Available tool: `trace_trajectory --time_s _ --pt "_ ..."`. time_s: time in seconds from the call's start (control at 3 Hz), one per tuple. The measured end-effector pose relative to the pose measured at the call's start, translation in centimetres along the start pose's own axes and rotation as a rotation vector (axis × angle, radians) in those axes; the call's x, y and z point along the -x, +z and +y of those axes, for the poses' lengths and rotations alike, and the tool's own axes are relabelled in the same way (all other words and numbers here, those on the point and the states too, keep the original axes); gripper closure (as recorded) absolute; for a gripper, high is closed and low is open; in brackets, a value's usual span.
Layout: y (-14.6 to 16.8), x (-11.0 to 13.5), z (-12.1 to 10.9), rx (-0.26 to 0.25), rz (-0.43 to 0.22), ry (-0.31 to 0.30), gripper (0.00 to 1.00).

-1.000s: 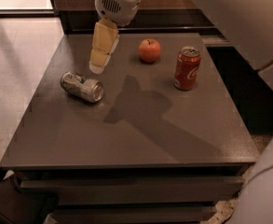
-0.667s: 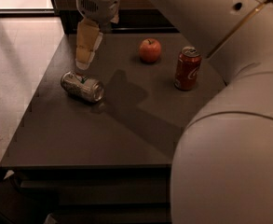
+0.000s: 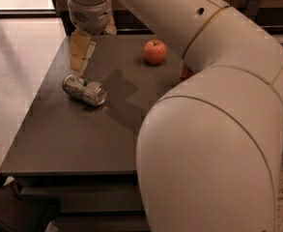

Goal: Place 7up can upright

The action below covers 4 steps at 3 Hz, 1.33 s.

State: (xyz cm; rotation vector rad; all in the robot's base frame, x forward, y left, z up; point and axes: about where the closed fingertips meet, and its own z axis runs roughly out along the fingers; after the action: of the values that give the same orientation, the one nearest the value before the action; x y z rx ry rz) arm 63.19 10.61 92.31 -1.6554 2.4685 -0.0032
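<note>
Nearest the camera, the robot's thick white arm (image 3: 208, 153) fills the right side of the view. It bends up and over the table (image 3: 68, 144) because the work lies at the far left, so its bulk hides much of the right half of the top. The near part of the dark tabletop is bare.

Further in, the 7up can (image 3: 84, 90) lies on its side left of the middle. Its shiny end faces the near right and its other end points to the far left corner. It rests flat on the table and nothing holds it, so the job of standing it up is not yet done.

Just beyond and above the can's far end hangs the gripper (image 3: 81, 62), pointing straight down from the wrist. That suits a drop onto the can from overhead. It is spread wide open, but whether its tip touches the can cannot be told from this angle.

Farther back, an apple (image 3: 155, 51) sits well apart from the can, out of the likely path. A sliver of a red can (image 3: 185, 72) shows behind the arm. Neither should hinder the lift, though a round can may roll when pinched.
</note>
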Motion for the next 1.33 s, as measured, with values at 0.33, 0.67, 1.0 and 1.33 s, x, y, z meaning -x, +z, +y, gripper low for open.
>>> trace_trajectory --time_s 0.33,0.67,1.0,1.33 --pt "2.8 -0.8 1.4 0.073 0.020 0.033 0.00" --pt "5.9 -0.8 3.4 0.142 0.044 0.060 0.00" --pt "7.0 -0.1 4.4 0.160 0.056 0.061 0.00" --pt "8.0 0.8 5.3 0.174 0.060 0.072 0.00"
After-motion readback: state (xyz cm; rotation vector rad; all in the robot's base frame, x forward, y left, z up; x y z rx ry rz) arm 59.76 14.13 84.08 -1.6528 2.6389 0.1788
